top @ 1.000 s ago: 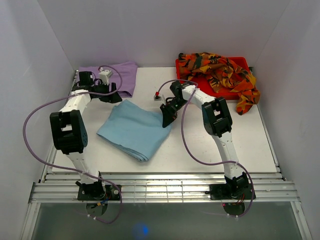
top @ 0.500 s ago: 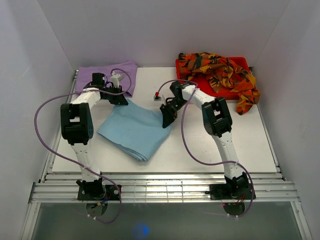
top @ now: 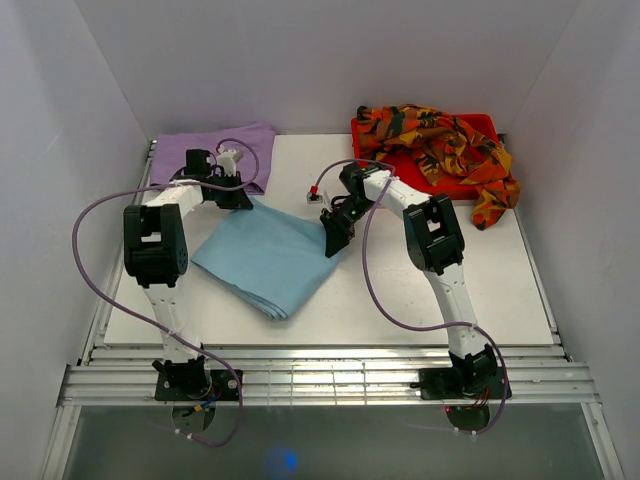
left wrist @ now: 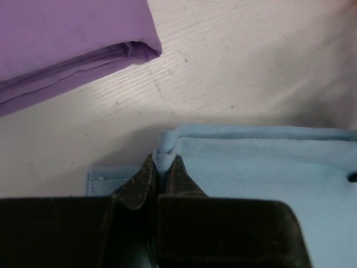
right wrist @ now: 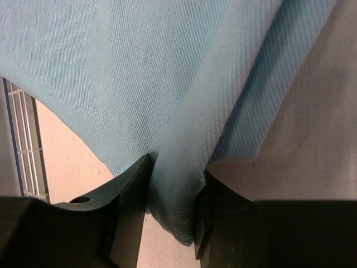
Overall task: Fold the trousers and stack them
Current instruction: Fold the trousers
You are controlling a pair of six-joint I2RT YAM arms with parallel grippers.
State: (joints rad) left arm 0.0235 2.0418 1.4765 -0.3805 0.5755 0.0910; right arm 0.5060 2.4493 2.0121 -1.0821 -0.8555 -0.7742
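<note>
**Blue cloth pinched at two corners**

Top view: light blue trousers point(top: 265, 258) lie folded flat on the table point(top: 430, 290), left of centre. Lilac trousers point(top: 215, 148) sit behind them. Patterned trousers point(top: 440, 140) are heaped on the red tray point(top: 400, 165). Left gripper point(top: 238, 198) is at the blue far corner, right gripper point(top: 333, 236) at its right corner.

Left wrist: jaws closed on a thin raised edge fold.

Right wrist: a thick blue fold fills the gap, pressed by both fingers.

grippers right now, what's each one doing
left gripper: closed on the light blue trousers
right gripper: trousers fold between its fingers, grip cannot be told
</note>
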